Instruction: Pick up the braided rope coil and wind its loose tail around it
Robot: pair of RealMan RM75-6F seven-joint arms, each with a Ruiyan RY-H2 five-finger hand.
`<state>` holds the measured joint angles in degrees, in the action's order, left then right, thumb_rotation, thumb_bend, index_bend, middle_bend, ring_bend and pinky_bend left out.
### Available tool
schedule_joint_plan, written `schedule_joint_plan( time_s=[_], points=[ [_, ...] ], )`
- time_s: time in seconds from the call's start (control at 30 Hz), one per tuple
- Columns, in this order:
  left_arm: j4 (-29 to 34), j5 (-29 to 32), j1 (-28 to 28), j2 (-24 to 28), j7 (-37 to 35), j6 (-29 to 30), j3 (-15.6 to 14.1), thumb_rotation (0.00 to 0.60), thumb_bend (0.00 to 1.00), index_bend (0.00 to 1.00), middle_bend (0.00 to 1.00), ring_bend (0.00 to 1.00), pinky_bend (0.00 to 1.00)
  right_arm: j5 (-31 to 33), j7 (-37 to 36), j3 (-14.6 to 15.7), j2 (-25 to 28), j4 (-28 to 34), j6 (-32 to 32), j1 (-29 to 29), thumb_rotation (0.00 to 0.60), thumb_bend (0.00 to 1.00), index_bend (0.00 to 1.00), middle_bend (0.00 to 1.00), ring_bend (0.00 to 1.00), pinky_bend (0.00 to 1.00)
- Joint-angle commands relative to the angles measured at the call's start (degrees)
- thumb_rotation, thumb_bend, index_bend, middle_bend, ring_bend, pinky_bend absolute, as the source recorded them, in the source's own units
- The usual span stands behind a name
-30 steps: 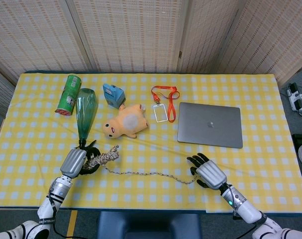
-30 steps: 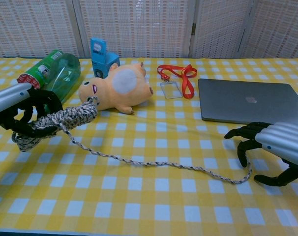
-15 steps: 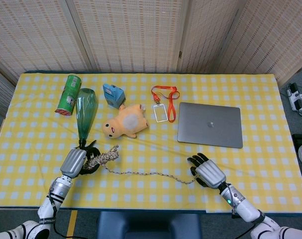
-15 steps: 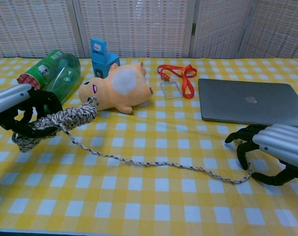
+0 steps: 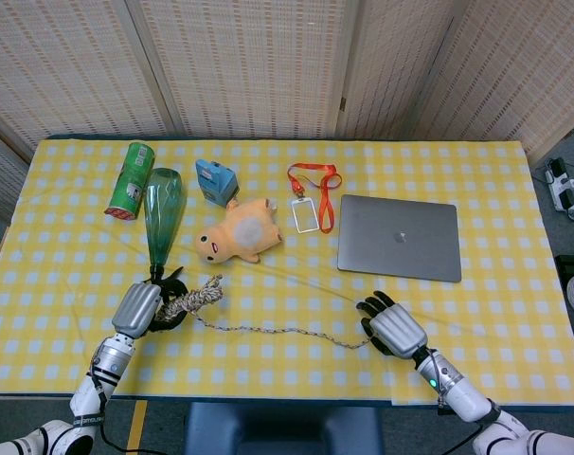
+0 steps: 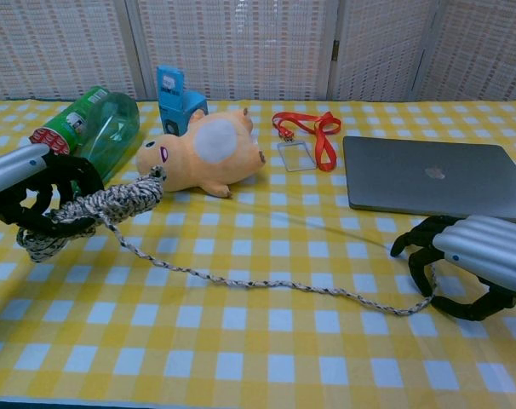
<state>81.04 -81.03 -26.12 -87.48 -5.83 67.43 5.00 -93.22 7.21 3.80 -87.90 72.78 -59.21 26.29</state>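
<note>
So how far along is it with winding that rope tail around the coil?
Done: the left hand grips the braided rope coil. In hand: the right hand sits curled at the loose tail end; I can't tell whether it grips it. Left: all winding, since the tail lies stretched across the tablecloth.

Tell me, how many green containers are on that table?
2, both far left: a green printed can lying on its side, and a clear green plastic bottle lying beside it, its neck pointing toward the left hand.
</note>
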Motion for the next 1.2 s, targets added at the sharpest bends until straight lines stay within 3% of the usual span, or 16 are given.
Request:
schedule_joint_plan(
  time_s=[0.03,0.33,0.63,0.9,1.2],
  points=[
    [-0.10,-0.01,0.03,0.02,-0.23,0.02,0.04,0.600,0.57,0.76,0.70,0.68,0.78,0.25,0.10,-0.05,-0.07,0.02,-0.01,0.05,0.600,0.54,0.62,0.26,0.17,0.12],
    [0.49,0.85,-0.38,0.76,-1.50,-0.68,1.08,0.600,0.58,0.76,0.70,0.68,0.78,-1.51,-0.09,0.10,1.45,2.28,-3.77,-0.23,0.600,0.58,0.69,0.31,0.20,0.12],
    [5.61,4.04,-2.41,2.78,-0.34,-2.90,4.36,0.600,0.60,0.77,0.70,0.68,0.78,-10.80,0.97,-2.05,8.58,15.53,-13.69,1.77,0.600,0.58,0.70,0.32,0.22,0.12],
    [11.32,5.90,-4.74,2.89,-0.04,-5.67,6.04,0.600,0.60,0.77,0.71,0.69,0.78,-10.05,5.83,-9.85,11.11,28.02,-9.88,8.20,0.600,0.58,0.70,0.30,0.21,0.12],
    [16.21,4.34,-6.52,1.71,-0.29,-6.29,5.97,0.600,0.60,0.77,0.71,0.69,0.78,0.42,13.71,-19.62,7.15,31.61,-1.81,16.01,0.600,0.58,0.70,0.30,0.21,0.12]
  ],
)
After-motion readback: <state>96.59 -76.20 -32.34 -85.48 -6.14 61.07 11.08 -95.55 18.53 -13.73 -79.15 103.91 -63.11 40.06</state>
